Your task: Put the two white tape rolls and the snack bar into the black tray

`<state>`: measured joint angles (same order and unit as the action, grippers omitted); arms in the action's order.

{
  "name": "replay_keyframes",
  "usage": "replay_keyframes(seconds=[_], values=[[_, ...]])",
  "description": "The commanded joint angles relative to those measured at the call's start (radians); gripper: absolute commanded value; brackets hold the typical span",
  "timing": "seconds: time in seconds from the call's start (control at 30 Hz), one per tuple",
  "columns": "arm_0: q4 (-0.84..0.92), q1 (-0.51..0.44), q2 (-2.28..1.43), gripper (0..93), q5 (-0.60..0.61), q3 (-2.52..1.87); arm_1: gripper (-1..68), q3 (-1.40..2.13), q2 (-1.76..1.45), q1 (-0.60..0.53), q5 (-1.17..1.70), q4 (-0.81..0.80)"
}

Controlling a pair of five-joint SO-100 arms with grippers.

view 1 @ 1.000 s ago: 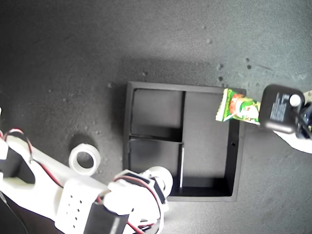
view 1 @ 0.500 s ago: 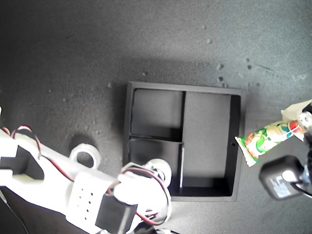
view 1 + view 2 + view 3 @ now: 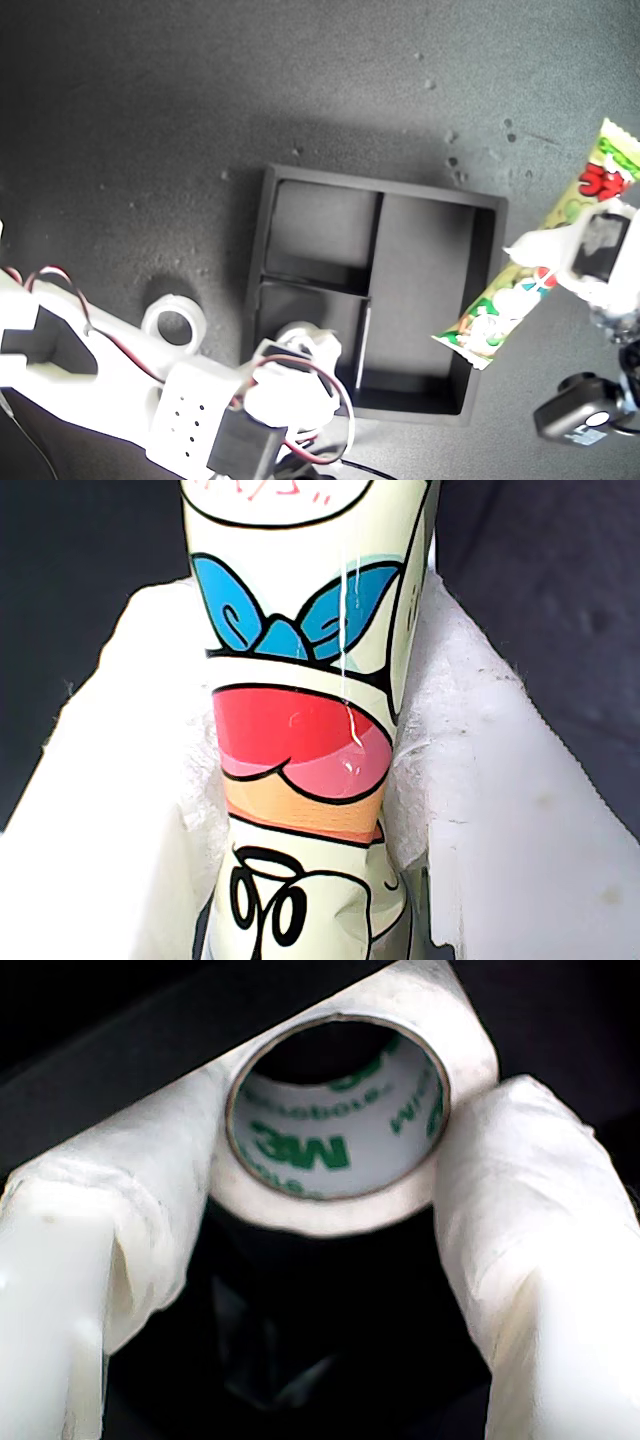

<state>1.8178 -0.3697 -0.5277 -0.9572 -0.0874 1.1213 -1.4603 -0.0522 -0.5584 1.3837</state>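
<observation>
Snack bar point(image 3: 300, 730) clamped between my first pincer point(image 3: 310, 810) fingers.

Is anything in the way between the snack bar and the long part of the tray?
Nothing visible. My first gripper holds the snack bar tilted, its lower end over the black tray wall at the exterior view's right. The long compartment beside it looks bare.

Beside the square matte black tray point(image 3: 480, 300), my white plastic arm point(image 3: 110, 370) carries red-and-black wires and a perforated plate.
</observation>
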Motion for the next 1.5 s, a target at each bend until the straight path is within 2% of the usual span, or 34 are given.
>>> replay_keyframes(seconds=[0.0,0.4,0.5,0.6,0.7,0.83,1.0,1.2,1.4,1.43,1.47], values=[[0.018,0.006,-0.127,16.2,-0.005,-0.020,-0.3,-0.002,0.011,-0.021,0.046,-0.077],[0.018,0.183,-0.718,12.1,0.086,-0.175,-0.3,-0.009,0.169,-0.098,0.067,-0.233],[0.018,0.218,-0.902,12.1,0.058,-0.394,-0.3,-0.058,0.242,-0.120,0.051,-0.236],[0.017,0.232,-1.126,12.0,-0.044,-0.755,-0.3,-0.100,0.302,-0.129,0.041,-0.236],[-0.008,0.170,-1.289,12.2,-0.175,-1.097,-0.3,-0.097,0.322,-0.127,0.037,-0.241],[-0.239,0.008,-1.379,12.9,-0.316,-1.428,-0.2,-0.080,0.324,-0.123,0.037,-0.244],[-0.479,-0.126,-1.319,14.9,-0.465,-1.634,-0.2,-0.071,0.325,-0.121,0.032,-0.247],[-0.726,-0.187,-1.243,16.7,-0.558,-1.796,-0.2,-0.067,0.327,-0.121,0.029,-0.247],[-0.799,-0.190,-1.166,17.5,-0.584,-1.842,0.4,-0.051,0.331,-0.114,0.012,-0.244],[-0.804,-0.186,-1.149,17.6,-0.586,-1.842,6.6,-0.051,0.331,-0.114,0.006,-0.239],[-0.811,-0.183,-1.131,17.7,-0.586,-1.842,16.2,-0.052,0.333,-0.118,0.005,-0.233]])
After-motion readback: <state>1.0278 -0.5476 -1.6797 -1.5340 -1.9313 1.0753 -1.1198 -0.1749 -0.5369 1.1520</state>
